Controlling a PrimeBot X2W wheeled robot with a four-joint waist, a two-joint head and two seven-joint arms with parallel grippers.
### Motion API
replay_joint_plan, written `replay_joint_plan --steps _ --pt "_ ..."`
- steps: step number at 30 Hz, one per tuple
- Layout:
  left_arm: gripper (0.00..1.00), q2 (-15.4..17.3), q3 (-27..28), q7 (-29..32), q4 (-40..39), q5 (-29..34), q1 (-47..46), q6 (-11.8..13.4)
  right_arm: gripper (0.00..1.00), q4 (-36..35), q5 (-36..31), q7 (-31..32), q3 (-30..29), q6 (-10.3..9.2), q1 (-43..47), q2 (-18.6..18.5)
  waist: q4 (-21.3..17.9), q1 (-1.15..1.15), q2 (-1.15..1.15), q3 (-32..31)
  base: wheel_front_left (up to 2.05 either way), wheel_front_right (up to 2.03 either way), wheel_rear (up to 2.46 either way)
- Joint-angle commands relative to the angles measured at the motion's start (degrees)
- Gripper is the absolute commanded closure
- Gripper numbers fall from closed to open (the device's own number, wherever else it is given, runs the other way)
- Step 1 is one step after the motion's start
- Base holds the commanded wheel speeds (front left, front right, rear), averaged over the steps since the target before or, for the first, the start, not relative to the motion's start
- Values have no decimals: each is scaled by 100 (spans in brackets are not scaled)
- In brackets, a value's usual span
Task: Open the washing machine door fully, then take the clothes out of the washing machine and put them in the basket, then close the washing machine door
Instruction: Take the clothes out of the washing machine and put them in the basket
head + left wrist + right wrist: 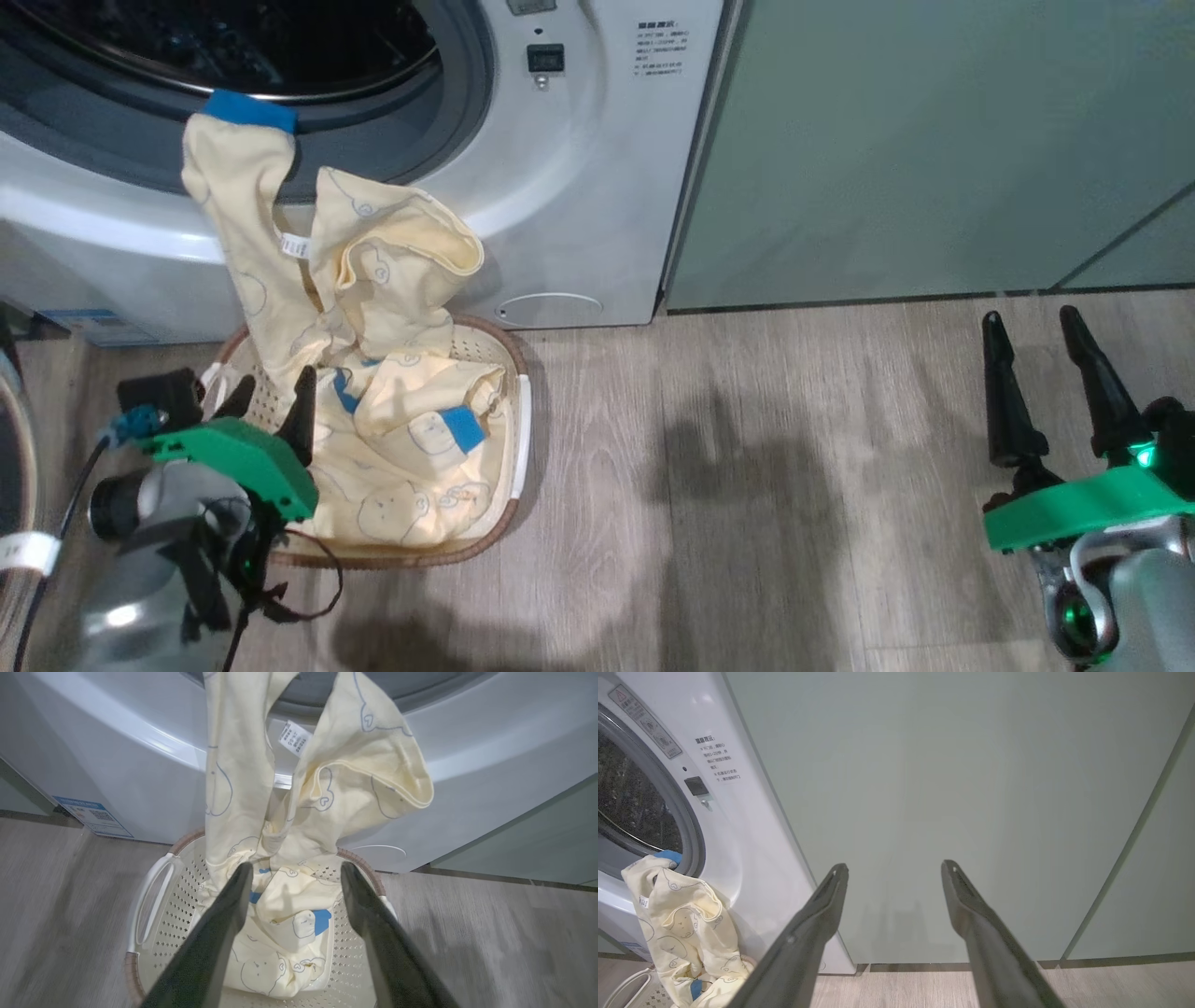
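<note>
Grey wood-grain floor (794,467) meets sage-green cabinet doors (934,140) beside the washing machine (579,187).

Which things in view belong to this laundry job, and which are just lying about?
Job: washing machine; clothes, trailing from its opening into the basket.
Just there: sage-green cabinet doors; wood floor.

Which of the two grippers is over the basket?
The left gripper: it hovers open above the basket and the clothes. The right gripper stands open over bare floor.
</note>
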Motion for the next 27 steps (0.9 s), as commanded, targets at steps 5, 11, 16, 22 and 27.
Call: replay_joint_plan --steps 5,11,16,22,27 --pt "0 134 813 -67 -1017 481 500 76 0 -182 -9 -38 101 1 71 8 -12 1 0 -93 0 0 0" --pt "0 -176 1486 -67 -1972 986 1251 64 0 -201 9 -38 79 1 149 31 -29 1 0 -170 0 0 0" --pt "0 -400 1818 -67 -2419 1329 1598 17 0 -199 13 -38 34 1 171 48 1 1 0 -201 0 0 0" --pt "0 -489 1977 -67 -2408 1518 1526 -7 0 -201 3 -38 38 1 159 61 35 1 0 -210 0 0 0" --pt "0 -386 1878 -27 -2152 1616 1258 -22 0 -209 8 -38 54 1 130 66 23 1 0 -155 0 0 0"
